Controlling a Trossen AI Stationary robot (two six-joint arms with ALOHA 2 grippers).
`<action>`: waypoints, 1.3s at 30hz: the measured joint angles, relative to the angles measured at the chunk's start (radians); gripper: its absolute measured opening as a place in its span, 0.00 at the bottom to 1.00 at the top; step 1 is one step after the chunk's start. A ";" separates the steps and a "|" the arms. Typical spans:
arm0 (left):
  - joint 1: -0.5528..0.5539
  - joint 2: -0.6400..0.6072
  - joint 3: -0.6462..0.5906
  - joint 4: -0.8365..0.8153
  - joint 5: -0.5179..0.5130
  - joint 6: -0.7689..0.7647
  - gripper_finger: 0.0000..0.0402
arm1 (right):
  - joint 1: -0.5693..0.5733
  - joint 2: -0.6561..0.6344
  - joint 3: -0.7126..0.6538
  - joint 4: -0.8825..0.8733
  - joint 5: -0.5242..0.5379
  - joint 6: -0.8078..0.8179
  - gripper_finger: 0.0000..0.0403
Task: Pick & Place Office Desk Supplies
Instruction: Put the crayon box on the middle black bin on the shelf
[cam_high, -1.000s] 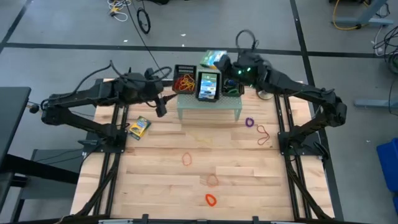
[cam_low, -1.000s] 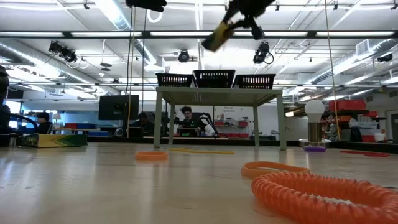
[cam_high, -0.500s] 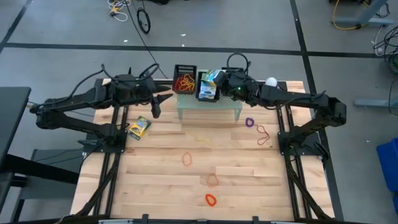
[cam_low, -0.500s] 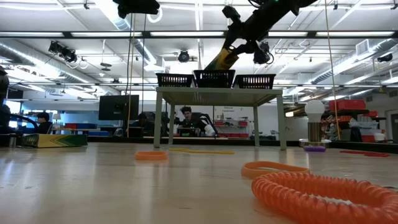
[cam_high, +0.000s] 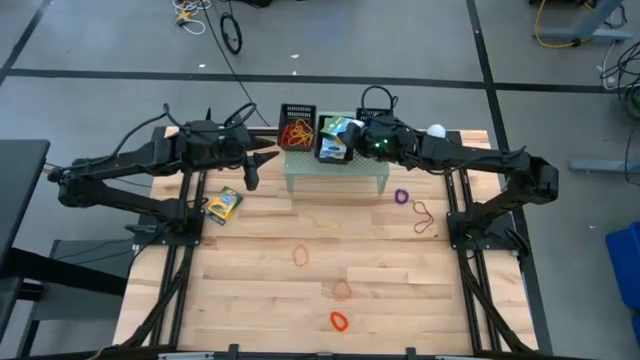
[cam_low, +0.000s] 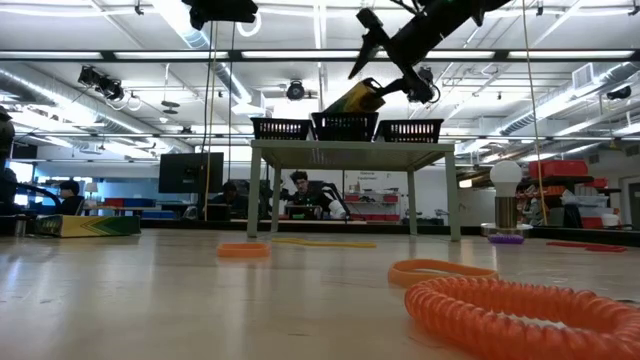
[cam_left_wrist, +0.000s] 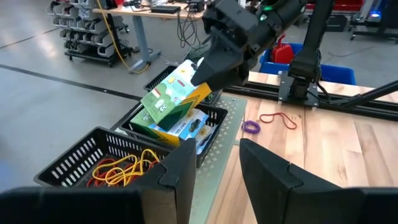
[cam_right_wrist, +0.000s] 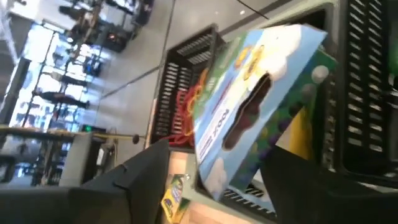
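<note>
The right tool (cam_low: 380, 62) hung spread just above the middle black basket (cam_left_wrist: 214, 118) on the stand at the worktop's far edge; a printed box (cam_left_wrist: 171, 99) leaned tilted in that basket, between its fingers. The left tool (cam_high: 252, 170), partly spread and holding nothing, waited left of the stand.

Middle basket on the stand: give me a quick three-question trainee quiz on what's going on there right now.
1. True or false: the right gripper is clamped shut on the cardboard box.
2. Which basket holds the tangle of rubber bands? A) the one nearest the left arm; B) the middle one; C) the one nearest the right arm.
3. What lies on the table close to the left gripper?

Key
1. False: its fingers are apart, and the box leans in the middle basket.
2. A.
3. A second box, yellow and green.
</note>
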 joint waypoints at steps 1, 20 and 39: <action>0.000 0.000 0.000 0.000 0.000 -0.003 0.32 | 0.000 -0.004 0.001 0.001 -0.002 -0.014 0.64; 0.000 0.000 0.000 0.000 -0.008 -0.004 0.32 | -0.006 -0.012 0.150 -0.287 -0.241 -0.229 0.71; 0.077 0.361 0.114 0.020 0.000 -0.054 0.07 | -0.192 0.084 0.410 -0.803 -0.212 -0.871 0.06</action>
